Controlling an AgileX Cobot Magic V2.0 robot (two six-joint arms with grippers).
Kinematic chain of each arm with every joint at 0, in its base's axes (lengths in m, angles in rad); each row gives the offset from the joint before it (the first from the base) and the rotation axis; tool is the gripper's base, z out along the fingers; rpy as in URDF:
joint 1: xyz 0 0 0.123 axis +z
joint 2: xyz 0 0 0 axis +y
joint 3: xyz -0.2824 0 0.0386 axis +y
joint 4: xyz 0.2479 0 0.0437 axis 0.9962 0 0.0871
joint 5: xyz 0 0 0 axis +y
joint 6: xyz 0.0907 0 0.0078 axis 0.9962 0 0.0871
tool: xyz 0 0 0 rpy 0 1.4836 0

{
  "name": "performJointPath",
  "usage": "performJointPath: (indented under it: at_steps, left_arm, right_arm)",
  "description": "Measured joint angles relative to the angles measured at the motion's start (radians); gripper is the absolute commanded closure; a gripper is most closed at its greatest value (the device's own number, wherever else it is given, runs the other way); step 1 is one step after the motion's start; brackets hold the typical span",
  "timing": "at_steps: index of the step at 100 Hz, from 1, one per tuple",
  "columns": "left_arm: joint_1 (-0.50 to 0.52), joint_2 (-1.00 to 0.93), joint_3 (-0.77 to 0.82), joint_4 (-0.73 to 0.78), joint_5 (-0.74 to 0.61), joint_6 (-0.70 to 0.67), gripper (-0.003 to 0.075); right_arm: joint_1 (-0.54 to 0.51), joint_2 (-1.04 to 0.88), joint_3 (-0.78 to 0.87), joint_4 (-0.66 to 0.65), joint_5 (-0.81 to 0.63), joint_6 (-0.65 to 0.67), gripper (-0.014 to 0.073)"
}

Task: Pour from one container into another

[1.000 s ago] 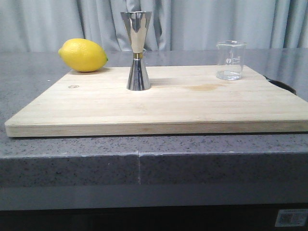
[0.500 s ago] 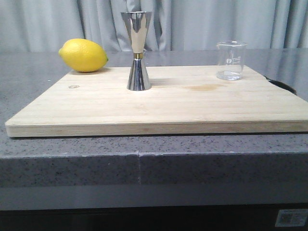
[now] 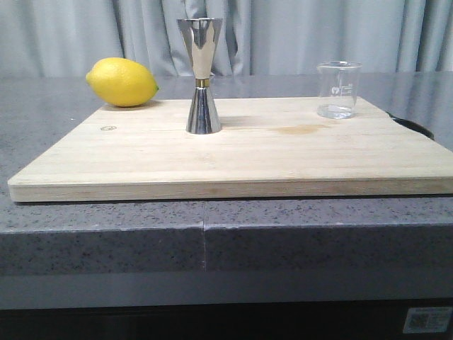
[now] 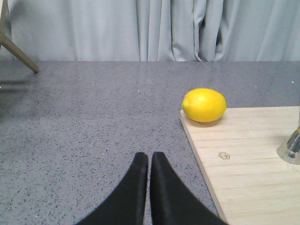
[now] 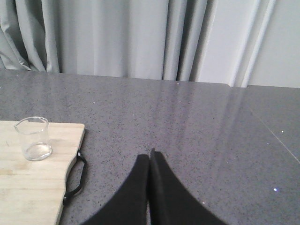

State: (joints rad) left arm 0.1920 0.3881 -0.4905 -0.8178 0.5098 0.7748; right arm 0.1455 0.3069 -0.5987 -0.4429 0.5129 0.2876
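Observation:
The small clear glass beaker (image 3: 339, 89) stands upright at the far right of the wooden cutting board (image 3: 241, 152), also seen in the right wrist view (image 5: 33, 138). The tall steel jigger (image 3: 202, 74) stands upright near the board's middle back; only its base edge (image 4: 291, 147) shows in the left wrist view. My left gripper (image 4: 149, 157) is shut and empty over the grey counter, left of the board. My right gripper (image 5: 149, 156) is shut and empty over the counter, right of the board. Neither gripper shows in the front view.
A yellow lemon (image 3: 122, 81) lies at the board's far left corner, also in the left wrist view (image 4: 204, 105). A black handle (image 5: 77, 178) sticks out from the board's right edge. Grey curtains hang behind the counter. A wooden leg (image 4: 16, 51) stands far left.

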Motion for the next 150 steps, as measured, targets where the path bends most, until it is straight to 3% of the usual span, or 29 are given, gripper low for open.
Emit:
performJointPath:
  at_steps: [48, 150]
  left_arm:
    - [0.000, -0.263, 0.249, -0.024, -0.032, 0.005, 0.0739]
    - [0.000, -0.279, 0.260, -0.078, -0.041, 0.005, 0.0739]
  right_arm:
    - [0.000, -0.247, 0.209, 0.035, 0.000, -0.001, 0.0666]
    - [0.000, -0.270, 0.260, 0.055, 0.002, -0.002, 0.0666]
